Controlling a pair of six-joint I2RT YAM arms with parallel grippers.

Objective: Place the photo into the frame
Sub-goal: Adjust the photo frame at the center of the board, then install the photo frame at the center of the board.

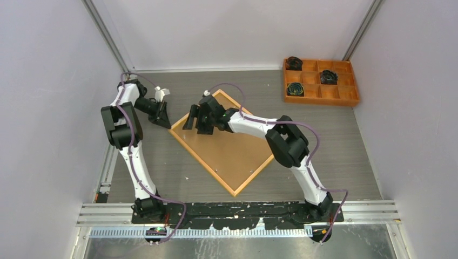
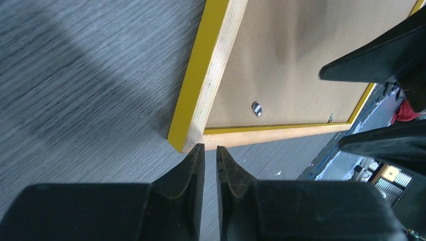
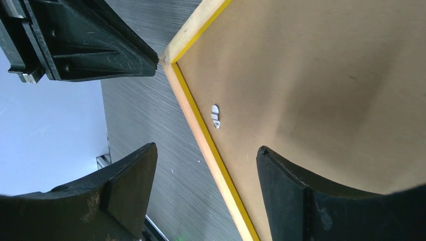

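One frame (image 1: pixel 232 154) lies back-up on the worktop (image 1: pixel 335 151). The left end effector (image 2: pixel 210 148) is pinched closed on nothing, right at its corner. The right end effector (image 3: pixel 207 153) hangs spread wide over one edge.

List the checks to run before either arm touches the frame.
1. The frame lies flat, back up: ok.
2. The backing board sits inside the frame: ok.
3. The metal tab is locked or free: cannot tell.
4. The left gripper is shut and empty at the frame's corner: ok; contact with it: cannot tell.
5. The right gripper is open over the frame's edge: ok.
6. The photo is located: not ok, no view shows it.
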